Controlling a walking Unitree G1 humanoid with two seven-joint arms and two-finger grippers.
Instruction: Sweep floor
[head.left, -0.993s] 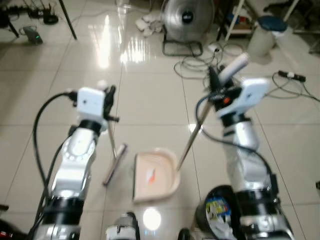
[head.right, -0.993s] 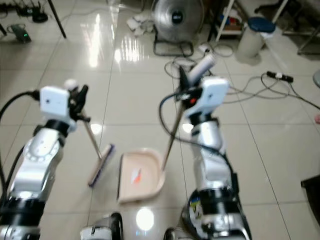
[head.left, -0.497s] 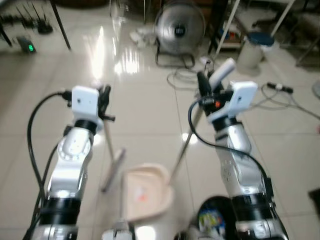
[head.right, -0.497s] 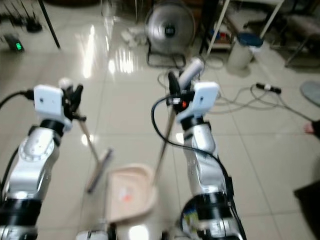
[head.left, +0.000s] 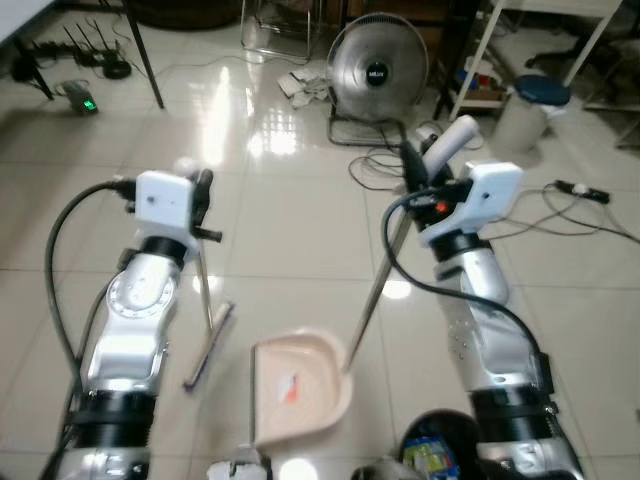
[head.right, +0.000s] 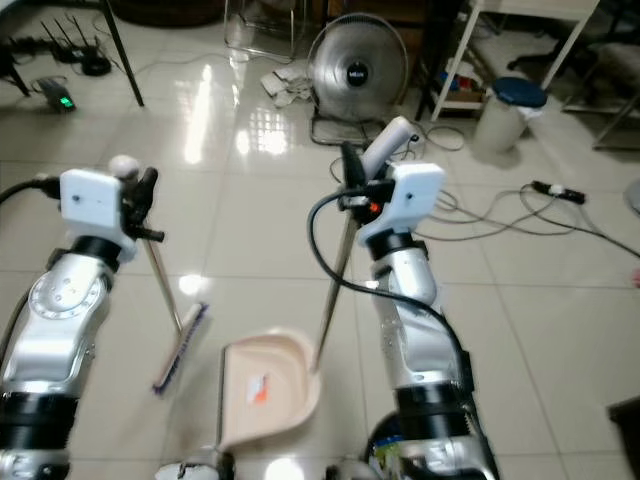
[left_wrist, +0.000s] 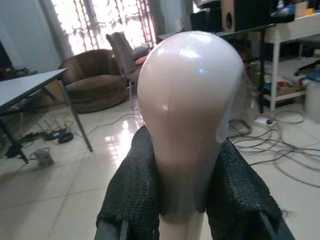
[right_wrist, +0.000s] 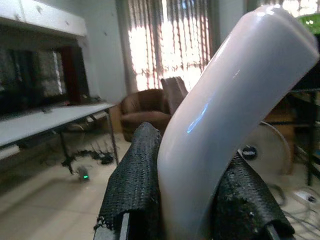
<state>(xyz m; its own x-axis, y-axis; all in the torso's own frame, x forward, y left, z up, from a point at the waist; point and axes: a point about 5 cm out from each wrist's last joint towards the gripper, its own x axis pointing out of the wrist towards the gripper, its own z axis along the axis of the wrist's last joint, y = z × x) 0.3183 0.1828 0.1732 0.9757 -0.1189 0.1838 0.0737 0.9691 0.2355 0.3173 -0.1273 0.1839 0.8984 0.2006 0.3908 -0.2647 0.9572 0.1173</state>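
Observation:
My left gripper (head.left: 200, 186) is shut on the top of a broom handle, whose pale rounded end (left_wrist: 190, 115) shows between the black fingers (left_wrist: 134, 195). The thin stick slants down to the broom head (head.left: 208, 346) lying on the tiles. My right gripper (head.left: 418, 176) is shut on the white curved grip (right_wrist: 225, 130) of a long metal pole. That pole runs down to a pale pink dustpan (head.left: 300, 360) on the floor between my arms. A small orange-red scrap (head.left: 291, 388) lies inside the pan. The broom head sits just left of the pan, apart from it.
A floor fan (head.left: 375, 72) stands ahead, with loose cables (head.left: 500, 222) and a power strip (head.left: 585, 189) on the tiles to its right. A white bin with a blue lid (head.left: 530, 105) is far right. A dark table leg (head.left: 146, 55) rises at far left.
The whole view has shifted and sharpened, so the camera moved. Both grippers keep their hold. Broom head and dustpan stay side by side on the floor.

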